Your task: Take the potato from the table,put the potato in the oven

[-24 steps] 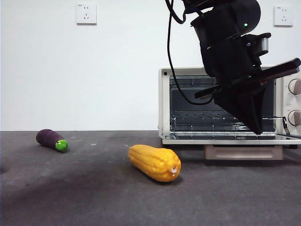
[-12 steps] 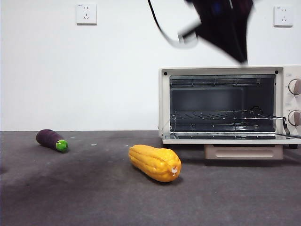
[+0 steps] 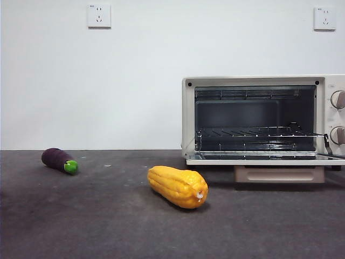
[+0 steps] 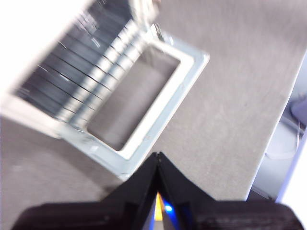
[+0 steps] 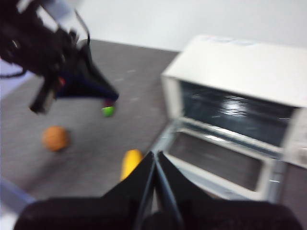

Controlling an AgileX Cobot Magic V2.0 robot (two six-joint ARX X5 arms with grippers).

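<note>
The dark arm has left the cream-white toaster oven [image 3: 259,121], door open; both grippers' fingers pinch together, empty; small orange-brown potato [image 5: 55,138] remains on the tabletop [image 3: 108,216].

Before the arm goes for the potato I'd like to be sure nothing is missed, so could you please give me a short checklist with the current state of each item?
1. Oven door down, rack bare: ok.
2. Potato located: ok. It lies on the table in the right wrist view and is outside the front view.
3. Potato apart from the yellow vegetable and the eggplant: ok.
4. Fingers open for a grasp: not ok. The left gripper and right gripper are both closed.
5. Which arm is nearer the potato: cannot tell.
</note>
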